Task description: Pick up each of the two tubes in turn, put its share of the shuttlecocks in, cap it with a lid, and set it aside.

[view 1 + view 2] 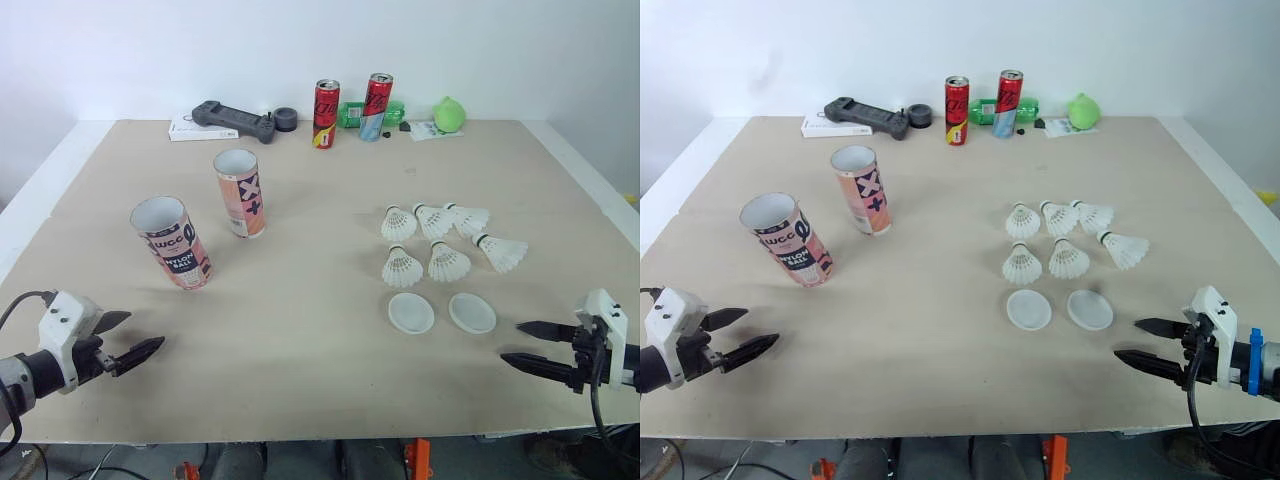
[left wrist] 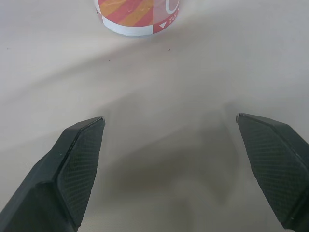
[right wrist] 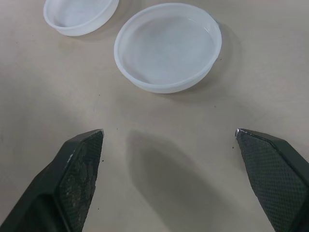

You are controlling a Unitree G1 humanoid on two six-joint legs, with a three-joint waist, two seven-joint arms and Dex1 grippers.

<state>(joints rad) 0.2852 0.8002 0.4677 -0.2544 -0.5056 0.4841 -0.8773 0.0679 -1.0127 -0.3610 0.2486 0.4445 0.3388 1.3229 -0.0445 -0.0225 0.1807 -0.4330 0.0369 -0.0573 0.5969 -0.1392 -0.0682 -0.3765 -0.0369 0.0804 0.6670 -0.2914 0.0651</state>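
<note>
Two open pink-and-white tubes stand upright on the left half of the table, the nearer tube [image 1: 172, 243] and the farther tube [image 1: 241, 193]. Several white shuttlecocks [image 1: 447, 242] lie in a cluster at the right. In front of them lie two white lids [image 1: 411, 312] [image 1: 472, 312], also seen as lids [image 3: 167, 46] [image 3: 79, 14] in the right wrist view. My left gripper [image 1: 130, 339] is open near the front left edge, well short of the nearer tube [image 2: 137, 17]. My right gripper [image 1: 522, 344] is open just right of the lids, holding nothing.
Along the back edge stand two red drink cans [image 1: 326, 113] [image 1: 376, 107], a black handheld controller [image 1: 235, 119] on a white booklet, a roll of black tape [image 1: 285, 119], a green bottle lying on its side and a green ball [image 1: 449, 114]. The table's front edge runs just below both grippers.
</note>
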